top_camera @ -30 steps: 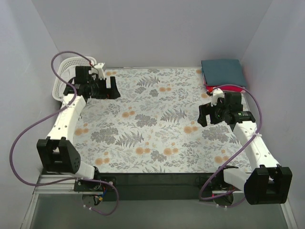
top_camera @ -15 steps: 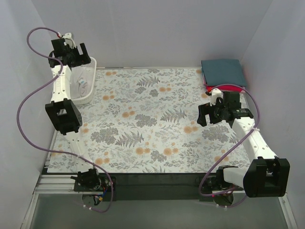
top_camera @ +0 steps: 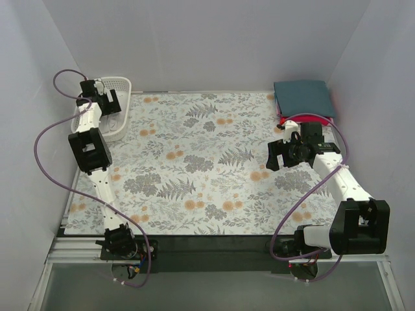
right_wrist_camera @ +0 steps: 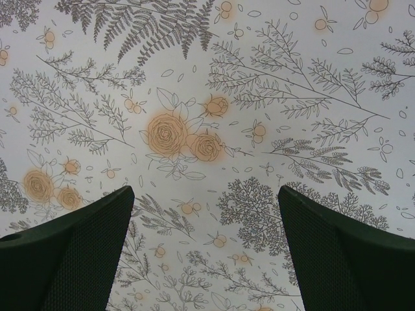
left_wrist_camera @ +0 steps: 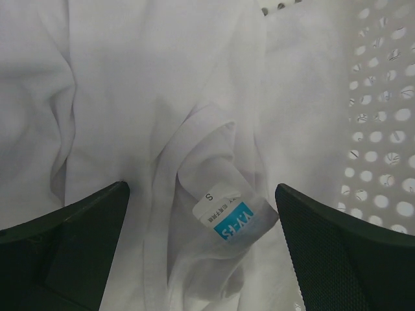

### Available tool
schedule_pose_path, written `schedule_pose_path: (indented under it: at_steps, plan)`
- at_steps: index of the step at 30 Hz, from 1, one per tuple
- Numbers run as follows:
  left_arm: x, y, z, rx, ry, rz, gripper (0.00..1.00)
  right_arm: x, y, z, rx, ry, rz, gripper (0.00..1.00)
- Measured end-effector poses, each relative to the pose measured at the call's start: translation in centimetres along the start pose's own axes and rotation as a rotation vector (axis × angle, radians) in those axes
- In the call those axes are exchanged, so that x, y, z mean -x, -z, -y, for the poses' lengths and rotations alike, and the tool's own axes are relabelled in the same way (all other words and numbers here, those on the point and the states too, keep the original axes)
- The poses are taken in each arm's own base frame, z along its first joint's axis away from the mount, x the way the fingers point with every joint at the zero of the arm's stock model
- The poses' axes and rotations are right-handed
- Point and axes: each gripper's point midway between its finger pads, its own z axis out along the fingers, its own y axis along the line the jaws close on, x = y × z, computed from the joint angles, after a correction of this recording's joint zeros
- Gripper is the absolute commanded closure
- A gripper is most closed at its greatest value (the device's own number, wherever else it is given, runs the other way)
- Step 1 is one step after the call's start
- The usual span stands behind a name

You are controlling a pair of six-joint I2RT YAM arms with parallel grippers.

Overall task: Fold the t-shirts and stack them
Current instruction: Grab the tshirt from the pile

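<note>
Basket (top_camera: 122,120): white plastic mesh, at the far left corner of the counter. Its perforated wall fills the right side of the left wrist view.
White t-shirt (left_wrist_camera: 130,78): lies crumpled inside the basket, collar area uppermost. A size tag (left_wrist_camera: 224,217) marked S, with a blue label, faces up.
Left fingers (left_wrist_camera: 71,253): spread wide over the basket and pointed down at the white t-shirt, one on each side of the size tag. They hold nothing; whether the tips touch the cloth cannot be told.
Counter (top_camera: 194,162): covered by a floral cloth of grey ferns and orange roses.
Right fingers (right_wrist_camera: 343,259): wide apart and empty, above the floral cloth on the right half of the counter, near the folded stack but apart from it.
Dark teal t-shirt (top_camera: 303,97): folded into a flat rectangle at the far right corner, on top of the stack.
Red t-shirt (top_camera: 283,119): folded beneath the dark teal t-shirt, with only its near-left edge showing.
</note>
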Motion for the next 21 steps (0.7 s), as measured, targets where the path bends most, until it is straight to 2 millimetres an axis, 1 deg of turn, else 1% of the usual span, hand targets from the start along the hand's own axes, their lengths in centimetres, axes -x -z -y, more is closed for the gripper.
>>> schedule_pose_path:
  at_steps: [1,4,5,7,8,11,12,14,15,17,19,21]
  plan:
    - [-0.3,-0.4,-0.1,0.007,-0.004,-0.005,0.10,0.0,0.0,0.0,0.000,0.000,0.000,0.02]
    - [-1.2,-1.2,-0.3,0.020,-0.015,-0.015,0.21,0.0,0.0,0.0,0.000,0.000,0.000,0.02]
    - [-1.3,-1.3,-0.4,0.025,-0.020,-0.014,0.28,0.0,0.0,0.0,0.000,0.000,-0.001,0.02]
    - [-1.2,-1.4,-0.5,0.030,-0.023,-0.009,0.36,0.0,0.0,0.0,0.000,0.000,-0.001,0.02]
    - [-1.2,-1.4,-0.5,0.029,-0.024,-0.007,0.48,0.0,0.0,0.0,0.000,0.000,0.000,0.02]
    - [-1.2,-1.4,-0.6,0.027,-0.024,-0.010,0.65,0.0,0.0,0.0,0.000,0.000,-0.001,0.02]
    - [-1.3,-1.4,-0.6,0.026,-0.022,-0.015,0.79,0.0,0.0,0.0,0.000,0.000,-0.001,0.02]
    - [-1.2,-1.1,-0.4,0.015,-0.020,-0.025,0.95,0.0,0.0,0.0,0.000,0.000,-0.001,0.02]
    - [-1.1,-0.9,-0.2,0.007,-0.022,-0.028,1.00,0.0,0.0,0.0,0.001,0.001,0.000,0.02]
    - [-0.4,-0.5,0.2,-0.011,-0.030,-0.022,1.00,0.0,0.0,0.0,0.002,0.001,0.000,0.02]
    - [0.7,0.5,0.7,-0.033,-0.036,-0.004,1.00,0.0,0.0,0.0,0.002,0.001,0.001,0.02]
    - [2.1,2.0,1.5,-0.068,-0.041,0.018,1.00,0.0,0.1,-0.1,0.002,0.001,0.002,0.02]
